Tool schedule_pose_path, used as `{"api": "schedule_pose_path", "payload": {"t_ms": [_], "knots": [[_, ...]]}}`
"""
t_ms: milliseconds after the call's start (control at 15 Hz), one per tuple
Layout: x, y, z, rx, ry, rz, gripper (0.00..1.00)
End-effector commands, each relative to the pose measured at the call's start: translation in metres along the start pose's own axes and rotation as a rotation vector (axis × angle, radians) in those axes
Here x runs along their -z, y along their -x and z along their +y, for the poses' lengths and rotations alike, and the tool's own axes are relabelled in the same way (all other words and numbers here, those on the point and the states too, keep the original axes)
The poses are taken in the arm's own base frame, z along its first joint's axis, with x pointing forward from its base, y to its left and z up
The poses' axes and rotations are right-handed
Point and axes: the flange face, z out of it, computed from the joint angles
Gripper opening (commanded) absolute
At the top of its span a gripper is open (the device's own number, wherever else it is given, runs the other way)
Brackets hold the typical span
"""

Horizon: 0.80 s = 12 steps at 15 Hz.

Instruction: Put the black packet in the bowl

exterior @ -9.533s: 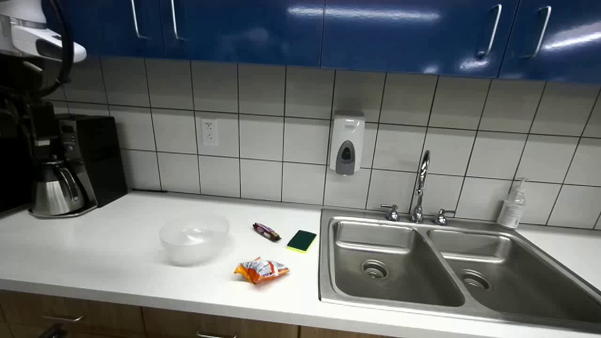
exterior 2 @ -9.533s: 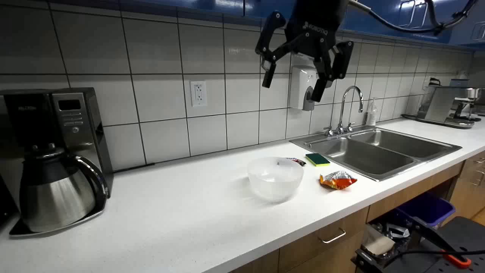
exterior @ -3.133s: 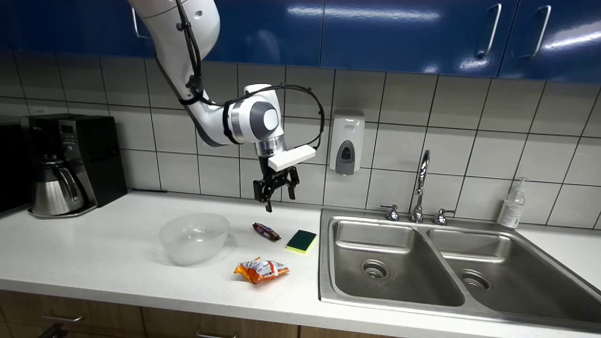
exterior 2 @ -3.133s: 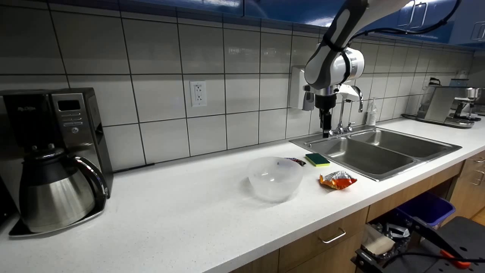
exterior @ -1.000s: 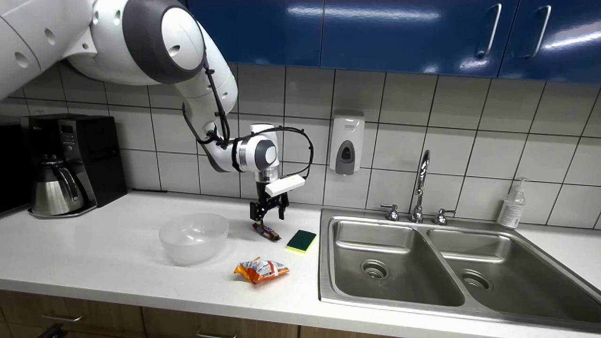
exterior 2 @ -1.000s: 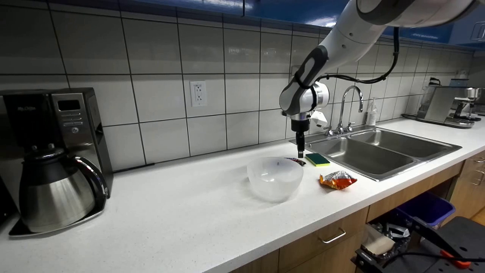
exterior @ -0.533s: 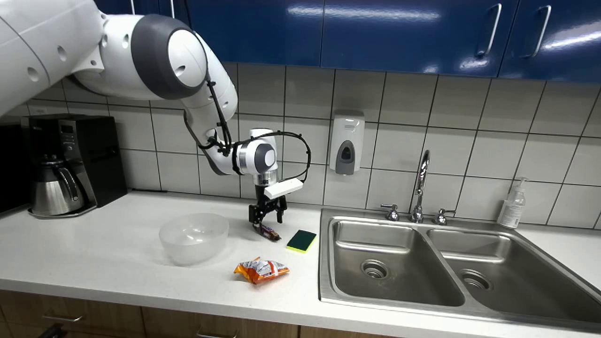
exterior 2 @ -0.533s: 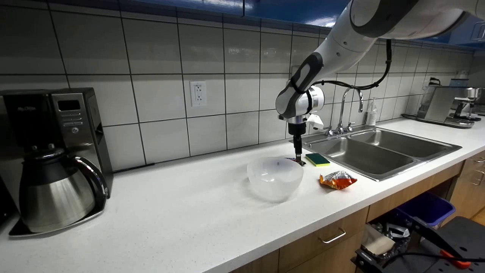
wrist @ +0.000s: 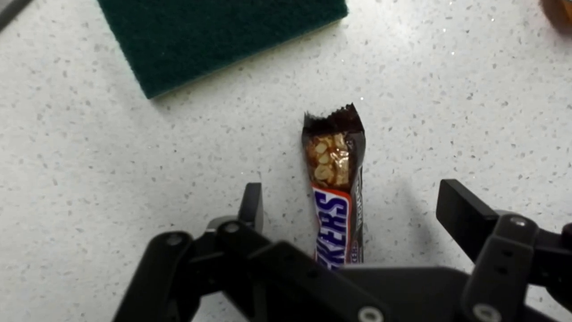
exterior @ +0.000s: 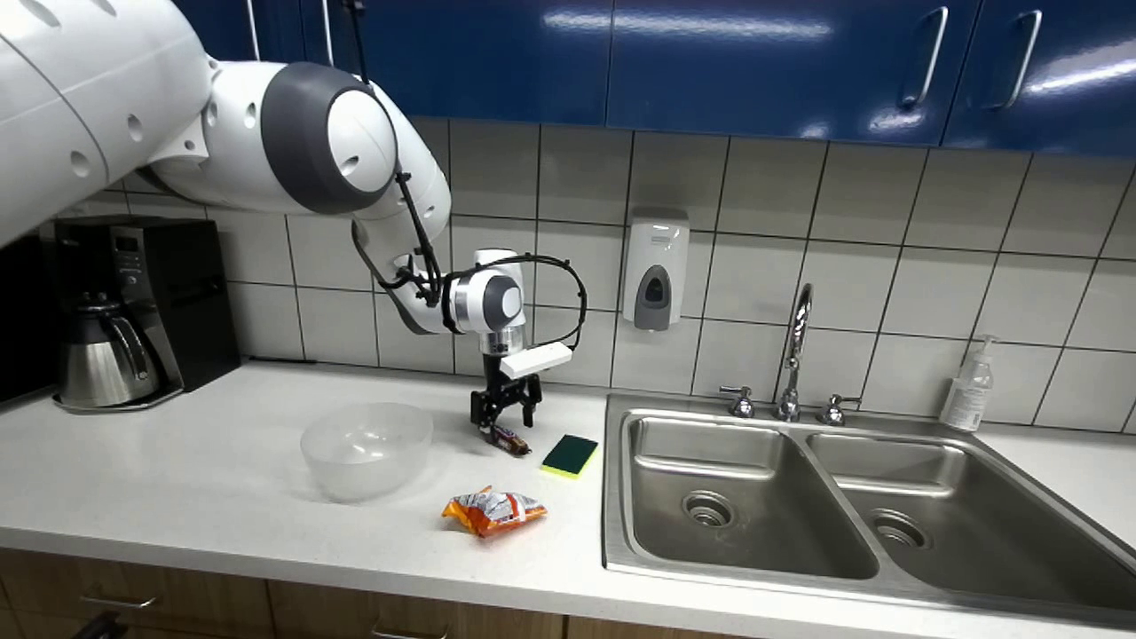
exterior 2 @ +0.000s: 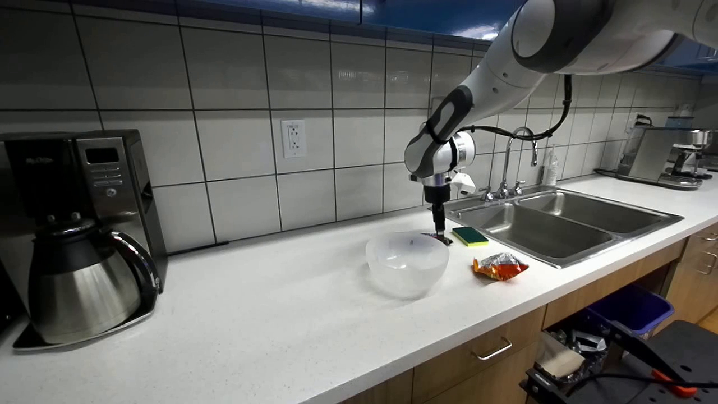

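Note:
The black packet, a slim dark-brown Snickers wrapper, lies on the white counter; it shows in both exterior views (exterior: 511,442) (exterior 2: 446,241), partly hidden by the gripper and bowl. In the wrist view the packet (wrist: 335,188) lies lengthwise between the fingers, its near end hidden behind the gripper. My gripper (wrist: 351,197) is open, with counter showing on both sides of the packet. In the exterior views the gripper (exterior: 508,426) (exterior 2: 440,231) is low over the packet, pointing down. The translucent whitish bowl (exterior: 366,453) (exterior 2: 408,266) stands upright beside it, nothing visible inside.
A green and yellow sponge (exterior: 570,455) (wrist: 223,40) lies close to the packet. A crinkly orange-red packet (exterior: 494,512) lies nearer the counter's front edge. A steel double sink (exterior: 745,497) is beyond the sponge. A coffee maker (exterior 2: 84,235) stands at the counter's far end from the sink.
The arm has come in over the counter and my gripper has lowered onto the packet's place, shifting slightly toward the bowl in the last second. The packet and bowl have not moved.

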Motion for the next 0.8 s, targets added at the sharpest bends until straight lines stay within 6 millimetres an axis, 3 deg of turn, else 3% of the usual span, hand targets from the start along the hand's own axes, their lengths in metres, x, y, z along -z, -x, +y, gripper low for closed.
{"api": "schedule_pose_path", "payload": {"t_ms": [0,400,467,533,733], "knots": [[-0.0008,-0.0034,0.0094,0.012,-0.016,-0.021,1.00],[-0.0083,-0.0054,0.0133,0.009,-0.039,-0.036,1.00],[-0.0084,-0.0059,0.0139,0.008,-0.042,-0.036,0.75],[-0.0084,-0.0063,0.0148,0.008,-0.042,-0.037,0.74],[-0.0076,-0.0066,0.0181,0.007,-0.039,-0.036,0.51]]}}
